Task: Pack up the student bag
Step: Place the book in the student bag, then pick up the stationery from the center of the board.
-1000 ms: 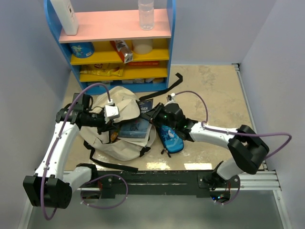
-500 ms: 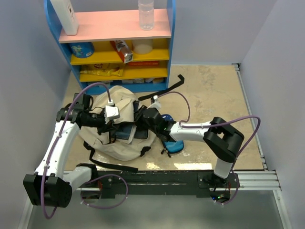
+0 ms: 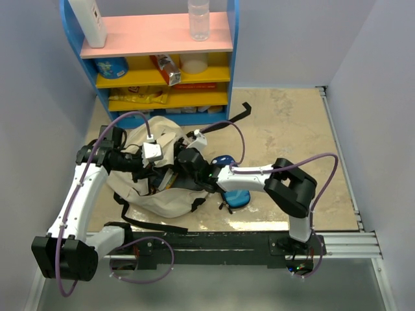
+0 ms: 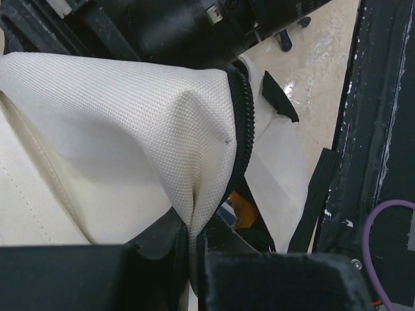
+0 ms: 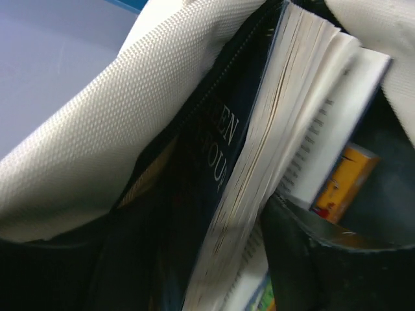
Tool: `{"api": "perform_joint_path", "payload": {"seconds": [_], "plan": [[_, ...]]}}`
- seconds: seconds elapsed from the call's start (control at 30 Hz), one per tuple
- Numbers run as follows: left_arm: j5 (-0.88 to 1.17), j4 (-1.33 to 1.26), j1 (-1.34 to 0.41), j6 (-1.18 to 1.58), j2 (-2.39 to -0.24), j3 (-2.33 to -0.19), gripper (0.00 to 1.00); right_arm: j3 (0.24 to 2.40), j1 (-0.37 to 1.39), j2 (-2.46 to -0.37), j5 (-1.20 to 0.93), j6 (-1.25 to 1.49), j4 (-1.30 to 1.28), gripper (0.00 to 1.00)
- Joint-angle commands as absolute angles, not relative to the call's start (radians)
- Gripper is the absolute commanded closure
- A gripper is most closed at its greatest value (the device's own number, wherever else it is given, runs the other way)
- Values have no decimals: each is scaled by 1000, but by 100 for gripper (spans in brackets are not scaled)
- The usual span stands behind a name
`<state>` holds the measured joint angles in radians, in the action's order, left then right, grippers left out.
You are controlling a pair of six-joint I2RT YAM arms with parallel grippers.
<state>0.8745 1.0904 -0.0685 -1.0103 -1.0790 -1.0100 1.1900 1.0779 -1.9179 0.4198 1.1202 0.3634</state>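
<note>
So here's where I'm at. The student bag (image 3: 146,197) lies left of centre in the top view, on the beige table (image 3: 292,123) in front of the blue shelf (image 3: 155,40), with its mouth open toward the right of the frame.

My left gripper (image 3: 162,173) is clenched on the bag's cream fabric right by the black zipper (image 4: 241,123). In the left wrist view the cloth folds down into a pinch between my 2 fingers (image 4: 155,249) at the bottom edge.

My right gripper (image 3: 183,162) is buried in the bag's opening, just beside the left one. In the right wrist view a thick book (image 5: 272,129) with a dark cover stands on edge in the gap between the 2 jaws, pages fanned a bit. The bag's cream flap arches over the upper left of that frame. Honestly I can't tell whether that gripper is squeezing the book or just sitting loose around it.

Something orange (image 5: 340,181) peeks out of the dark lining at the right of that frame; can't make out what it is.

A small blue pencil case (image 3: 237,196) lies on the table just right of the bag, partly under my right arm. At the top of the overhead view, a clear bottle (image 3: 199,19) and a white container (image 3: 89,23) stand on the shelf's pink top board.
</note>
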Motion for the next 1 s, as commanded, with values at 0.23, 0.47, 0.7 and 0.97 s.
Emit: {"api": "perform_joint_path", "payload": {"seconds": [0.23, 0.47, 0.7, 0.97], "plan": [[946, 1104, -75, -1029, -1075, -1051, 97, 1062, 1039, -1597, 290, 1012, 172, 24], [937, 1108, -75, -1028, -1071, -1049, 97, 988, 936, -1452, 368, 973, -52, 35], [951, 1089, -75, -1020, -1075, -1035, 97, 1000, 867, -1425, 586, 860, -426, 6], [953, 1098, -77, -1019, -1080, -1045, 97, 789, 692, -1333, 430, 871, -325, 1]]}}
